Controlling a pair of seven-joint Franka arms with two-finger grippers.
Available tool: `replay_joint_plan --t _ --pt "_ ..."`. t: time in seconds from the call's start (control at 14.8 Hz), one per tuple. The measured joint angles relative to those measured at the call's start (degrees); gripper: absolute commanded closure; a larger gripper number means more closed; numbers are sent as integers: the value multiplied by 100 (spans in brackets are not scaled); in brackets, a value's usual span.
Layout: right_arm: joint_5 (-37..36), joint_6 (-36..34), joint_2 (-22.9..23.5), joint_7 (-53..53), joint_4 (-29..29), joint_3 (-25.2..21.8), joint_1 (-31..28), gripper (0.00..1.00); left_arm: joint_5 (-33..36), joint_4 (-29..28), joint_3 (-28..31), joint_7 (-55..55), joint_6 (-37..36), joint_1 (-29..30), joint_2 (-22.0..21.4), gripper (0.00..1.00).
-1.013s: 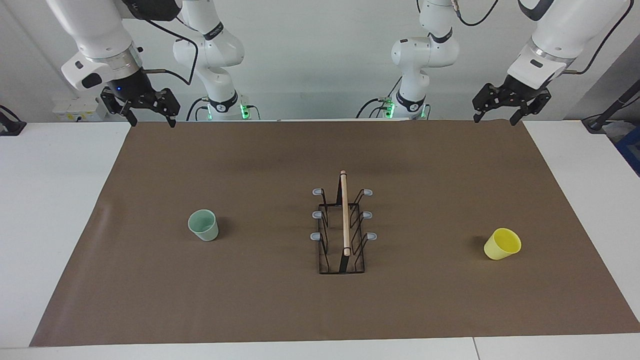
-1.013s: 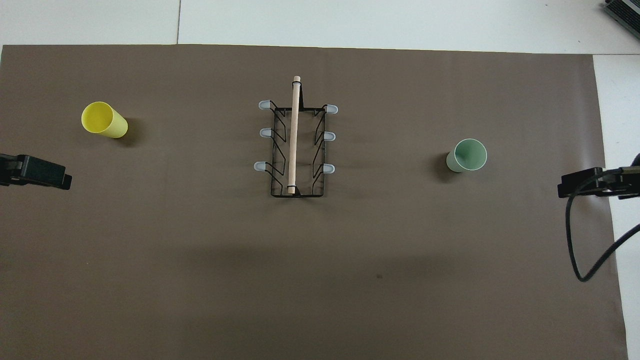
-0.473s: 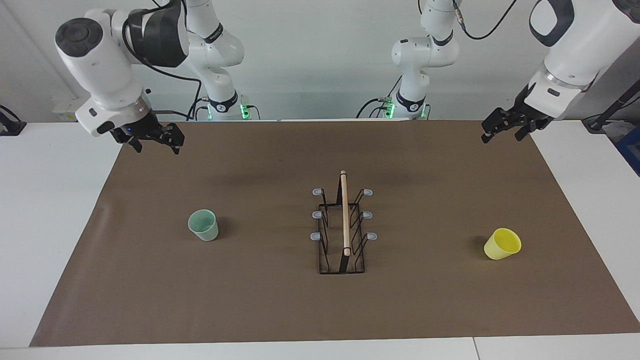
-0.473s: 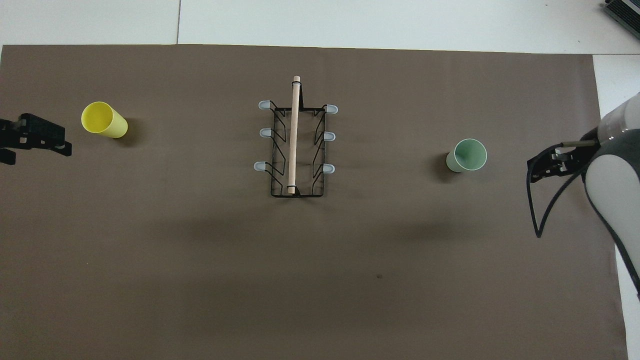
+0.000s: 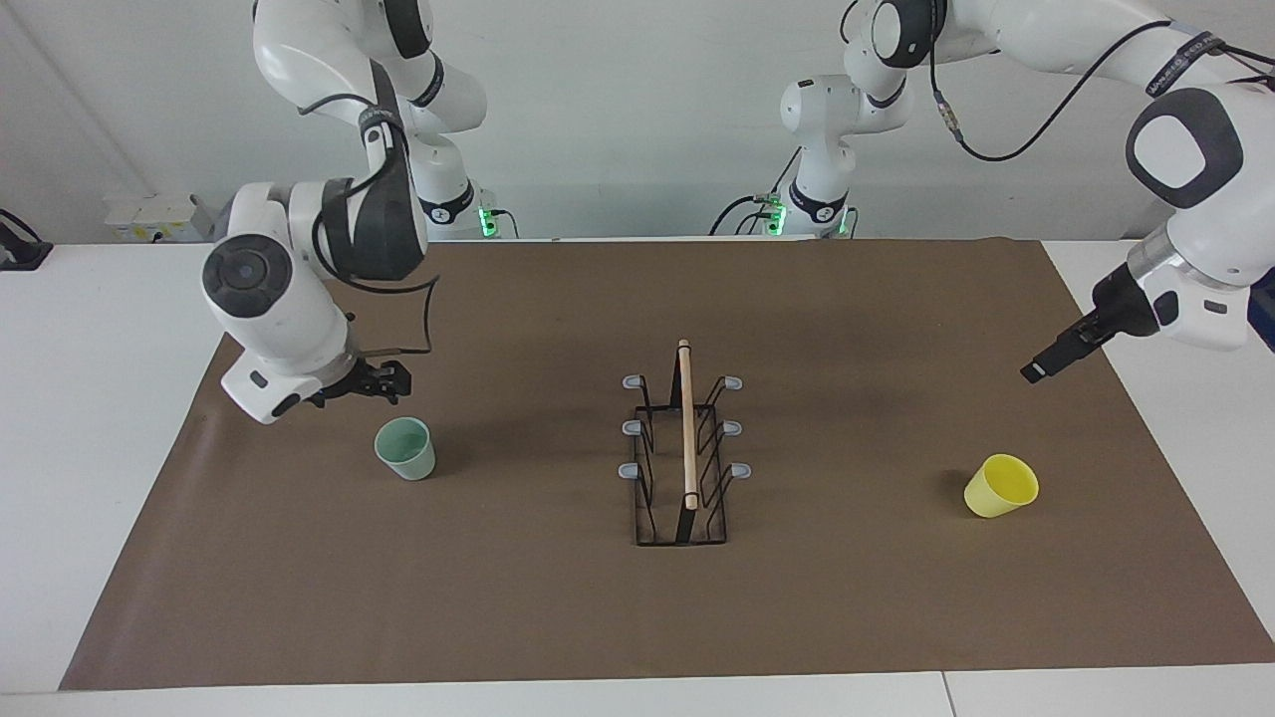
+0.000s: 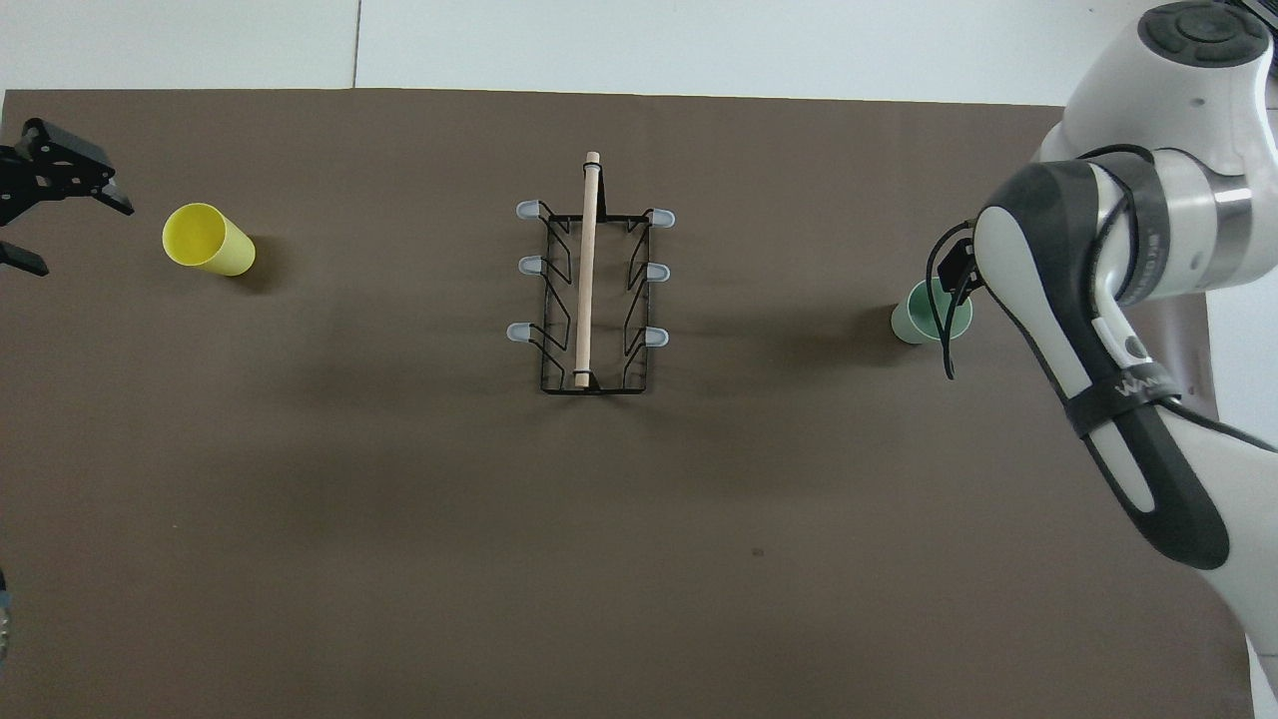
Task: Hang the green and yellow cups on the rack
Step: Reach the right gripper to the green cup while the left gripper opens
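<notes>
The pale green cup (image 5: 405,449) stands upright on the brown mat toward the right arm's end; in the overhead view (image 6: 911,323) my right arm partly covers it. My right gripper (image 5: 365,388) hangs open, well above the mat close beside the green cup, not touching it. The yellow cup (image 5: 1000,485) stands upright on the mat toward the left arm's end and shows in the overhead view (image 6: 207,240). My left gripper (image 6: 68,232) is open over the mat's edge beside it, apart from it. The black wire rack (image 5: 684,448) with its wooden rod stands mid-mat, its prongs bare.
The brown mat (image 5: 558,617) covers most of the white table (image 5: 90,418). My right arm's forearm (image 6: 1118,399) stretches over the mat's end by the green cup. Both arm bases stand at the table's robot edge.
Both arms have swung down and out over the table. My right gripper has come down close to the green cup. My left gripper has dropped toward the yellow cup.
</notes>
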Motion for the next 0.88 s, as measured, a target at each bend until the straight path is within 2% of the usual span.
replay_joint_plan --t 0.2,0.41,0.68,0.88 --pt "-139 0 658 -193 592 24 148 0 -123 397 4 -1015 31 107 475 0" --pt "-298 28 1096 -272 974 46 452 0 -350 738 5 -1961 412 326 1048 0" --pt "-1123 39 1234 -1363 981 70 864 0 -949 838 -3 -2728 992 726 1595 0" --pt "-1738 64 1227 -2375 742 87 1112 0 -1376 827 -25 -3515 1347 974 1779 0"
